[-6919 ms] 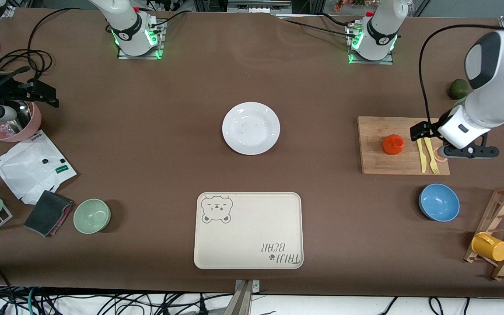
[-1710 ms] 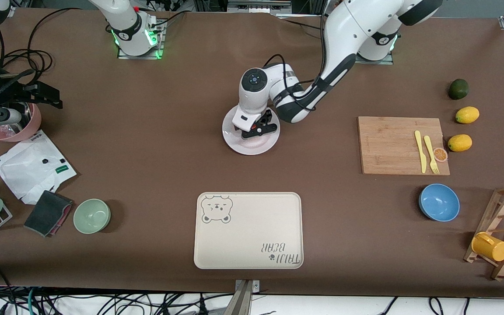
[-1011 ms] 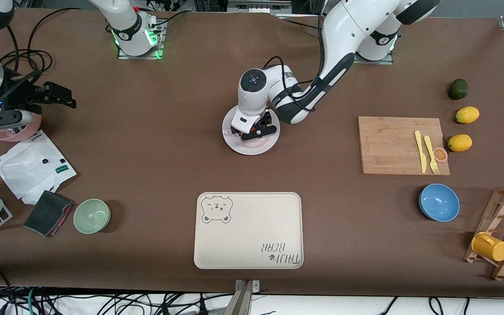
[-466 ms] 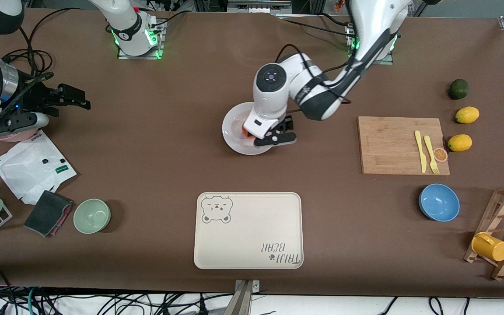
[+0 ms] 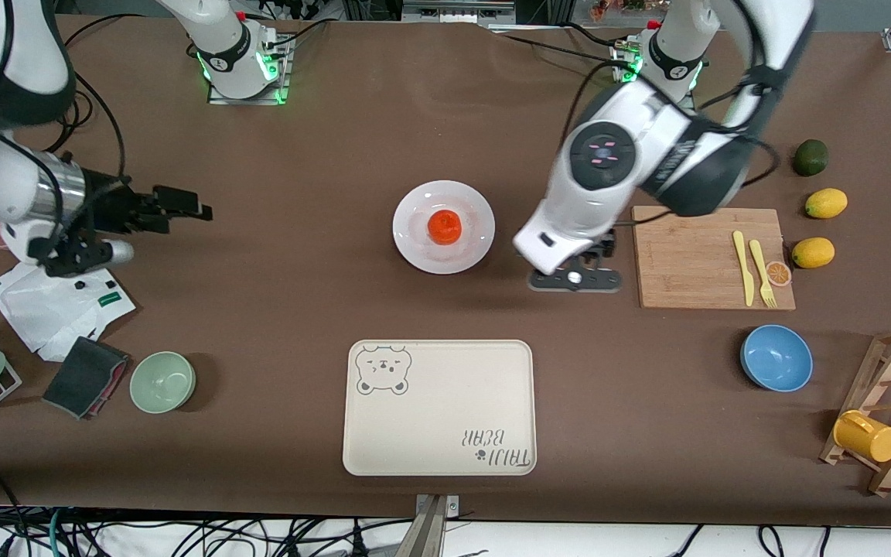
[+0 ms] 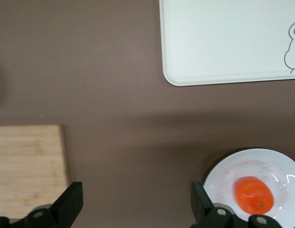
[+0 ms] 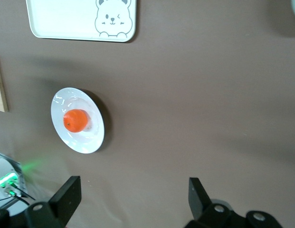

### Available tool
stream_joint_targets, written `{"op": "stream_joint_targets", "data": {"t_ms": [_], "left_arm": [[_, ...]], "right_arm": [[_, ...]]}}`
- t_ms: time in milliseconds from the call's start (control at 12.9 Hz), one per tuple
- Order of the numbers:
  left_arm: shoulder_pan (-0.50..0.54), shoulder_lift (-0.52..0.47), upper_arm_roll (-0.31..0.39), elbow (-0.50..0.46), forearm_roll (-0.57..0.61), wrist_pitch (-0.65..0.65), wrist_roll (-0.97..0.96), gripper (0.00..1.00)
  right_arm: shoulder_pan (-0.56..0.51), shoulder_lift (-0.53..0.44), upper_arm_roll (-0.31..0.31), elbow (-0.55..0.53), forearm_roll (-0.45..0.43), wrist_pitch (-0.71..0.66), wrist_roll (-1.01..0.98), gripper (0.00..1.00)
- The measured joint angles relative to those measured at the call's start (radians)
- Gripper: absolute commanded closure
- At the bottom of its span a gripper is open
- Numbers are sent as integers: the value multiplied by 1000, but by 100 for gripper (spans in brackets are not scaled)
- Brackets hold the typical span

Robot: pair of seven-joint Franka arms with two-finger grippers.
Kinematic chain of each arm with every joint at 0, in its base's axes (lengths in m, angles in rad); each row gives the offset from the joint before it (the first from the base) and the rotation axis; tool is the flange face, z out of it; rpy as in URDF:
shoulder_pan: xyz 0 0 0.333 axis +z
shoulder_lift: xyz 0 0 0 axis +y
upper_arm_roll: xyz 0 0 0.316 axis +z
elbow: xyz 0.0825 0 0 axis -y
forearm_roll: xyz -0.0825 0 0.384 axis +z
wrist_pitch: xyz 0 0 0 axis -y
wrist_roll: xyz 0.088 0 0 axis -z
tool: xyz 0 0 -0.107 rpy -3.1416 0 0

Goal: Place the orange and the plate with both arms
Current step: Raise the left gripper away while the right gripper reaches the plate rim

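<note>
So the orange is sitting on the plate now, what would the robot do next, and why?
Probably the right pincer, open and over bare table, reaches to the plate to carry it to the bear tray. The orange already lies on the plate, and the left pincer hangs open beside it, holding nothing.

Lettering on the tray
You can read "TAIJI BEAR", upside down from the front camera, on the cream rectangular bear-print tray, near one corner.

The orange now lies on the plate, off the cutting board; the left gripper has lifted away — empty, jaws wide; the right gripper has swung toward the plate.
</note>
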Motion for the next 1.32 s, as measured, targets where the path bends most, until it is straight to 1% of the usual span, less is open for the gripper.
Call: {"op": "stream_joint_targets", "data": {"t_ms": [155,389,466,544,622,700,777,933,1088,1166,1322], "left_arm": [[56,-36,-1,13,-14,-58,82,0],[107,-75,3,50,-55,-136,188,0],[114,-93,19,58,-76,-147,221,0],[106,-120,70,58,-130,-153,268,0],[79,-151,153,55,-195,-163,321,0],[41,-184,247,46,-246,-171,372,0],[17,-220,317,24,-273,-176,408,0],[2,-303,383,-58,-279,-179,424,0],[-1,-380,435,-159,-279,-153,425,0],[2,-406,450,-193,-279,-136,425,0],[25,-434,461,-222,-279,-122,425,0]], "right_arm": [[7,45,25,-18,18,36,-4,0],[11,56,44,-122,160,110,-95,0],[10,56,43,-157,185,128,-140,0],[10,56,43,-191,201,157,-184,0],[10,56,43,-229,230,192,-234,0],[10,56,43,-276,282,233,-305,0],[10,57,46,-332,344,275,-384,0],[10,58,69,-428,425,341,-482,0],[11,59,103,-479,474,383,-504,0],[11,59,119,-495,513,395,-519,0],[12,63,148,-528,603,421,-580,0]]}}
